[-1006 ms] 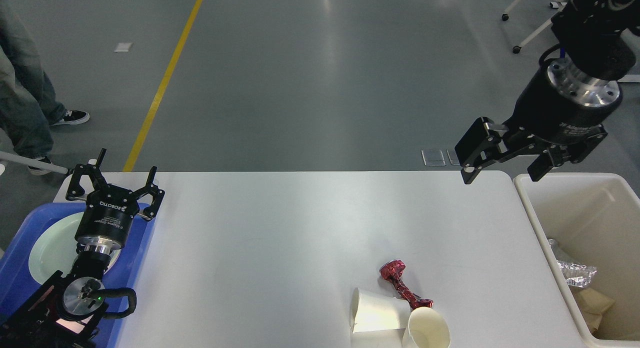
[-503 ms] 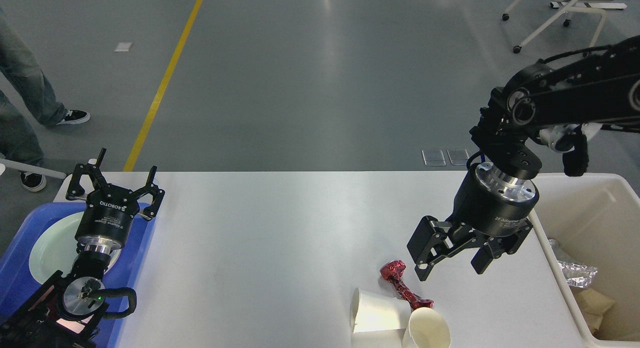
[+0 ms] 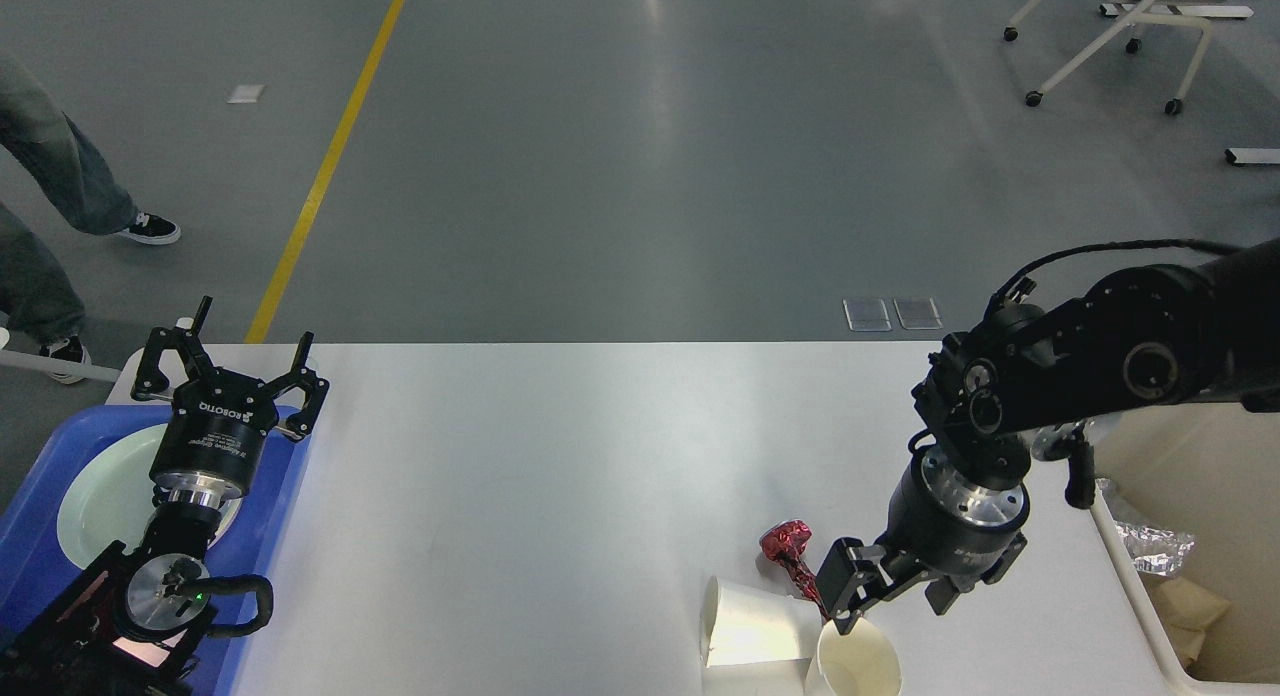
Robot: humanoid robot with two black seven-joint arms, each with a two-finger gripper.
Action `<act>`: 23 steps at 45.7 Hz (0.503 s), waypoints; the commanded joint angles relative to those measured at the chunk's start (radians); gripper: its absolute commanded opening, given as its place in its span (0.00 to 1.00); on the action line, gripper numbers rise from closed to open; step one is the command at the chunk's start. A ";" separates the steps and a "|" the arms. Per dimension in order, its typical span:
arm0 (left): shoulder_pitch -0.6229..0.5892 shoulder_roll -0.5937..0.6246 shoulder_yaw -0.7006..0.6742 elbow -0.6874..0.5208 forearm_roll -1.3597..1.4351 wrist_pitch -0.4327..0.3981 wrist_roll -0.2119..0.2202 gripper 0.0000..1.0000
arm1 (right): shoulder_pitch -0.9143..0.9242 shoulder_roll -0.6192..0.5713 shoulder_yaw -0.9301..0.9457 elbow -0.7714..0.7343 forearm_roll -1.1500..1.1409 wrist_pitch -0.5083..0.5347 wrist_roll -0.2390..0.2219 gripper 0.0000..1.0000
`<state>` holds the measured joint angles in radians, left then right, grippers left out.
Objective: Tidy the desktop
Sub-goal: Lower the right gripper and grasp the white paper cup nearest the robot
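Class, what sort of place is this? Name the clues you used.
Probably a robotics lab or workshop hall: a grey floor with a yellow line, a wheeled chair, and a white desktop set up as a test station.

wide bare middle of desktop (image 3: 560,476) open for passage, red foil wrapper (image 3: 788,554) and two paper cups (image 3: 760,631) cluster near front edge, cream bin (image 3: 1150,616) blocks right side, blue tray (image 3: 270,516) left

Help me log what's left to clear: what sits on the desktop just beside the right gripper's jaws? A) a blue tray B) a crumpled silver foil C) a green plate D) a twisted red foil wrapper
D: the red foil wrapper lies on the desktop by the right gripper, next to two paper cups.
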<state>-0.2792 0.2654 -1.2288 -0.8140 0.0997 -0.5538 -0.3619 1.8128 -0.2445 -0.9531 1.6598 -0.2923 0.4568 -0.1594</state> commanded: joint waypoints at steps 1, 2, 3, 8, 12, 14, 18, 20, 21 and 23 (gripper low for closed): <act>0.000 0.000 0.000 0.000 0.000 0.000 0.000 0.96 | -0.095 0.022 -0.007 -0.006 -0.042 -0.121 -0.002 0.83; 0.000 0.000 0.000 0.000 0.000 0.000 0.000 0.96 | -0.110 0.024 -0.009 -0.006 -0.047 -0.136 -0.002 0.83; 0.000 0.000 0.000 0.000 0.000 0.000 0.000 0.96 | -0.122 0.027 -0.010 -0.006 -0.048 -0.153 -0.002 0.83; 0.000 0.000 0.000 0.000 0.000 0.000 0.000 0.96 | -0.196 0.033 -0.019 -0.028 -0.053 -0.250 -0.006 0.83; 0.000 0.000 0.000 0.000 0.000 0.000 0.000 0.96 | -0.237 0.050 -0.026 -0.046 -0.071 -0.286 -0.008 0.83; 0.000 0.000 0.000 0.000 0.000 0.000 0.000 0.96 | -0.251 0.056 -0.029 -0.051 -0.076 -0.303 -0.008 0.82; 0.000 0.000 0.000 0.000 0.000 0.000 0.000 0.96 | -0.259 0.057 -0.049 -0.058 -0.077 -0.332 -0.008 0.81; 0.000 0.000 0.000 0.000 0.000 0.000 0.000 0.96 | -0.259 0.059 -0.056 -0.058 -0.074 -0.342 -0.008 0.75; 0.000 0.000 0.000 0.000 0.000 0.000 0.000 0.96 | -0.259 0.059 -0.059 -0.060 -0.071 -0.342 -0.008 0.69; 0.000 0.000 0.000 0.000 0.000 0.000 0.000 0.96 | -0.259 0.059 -0.067 -0.061 -0.070 -0.342 -0.006 0.59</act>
<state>-0.2792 0.2654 -1.2287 -0.8145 0.0998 -0.5538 -0.3622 1.5566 -0.1871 -1.0008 1.6029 -0.3682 0.1273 -0.1674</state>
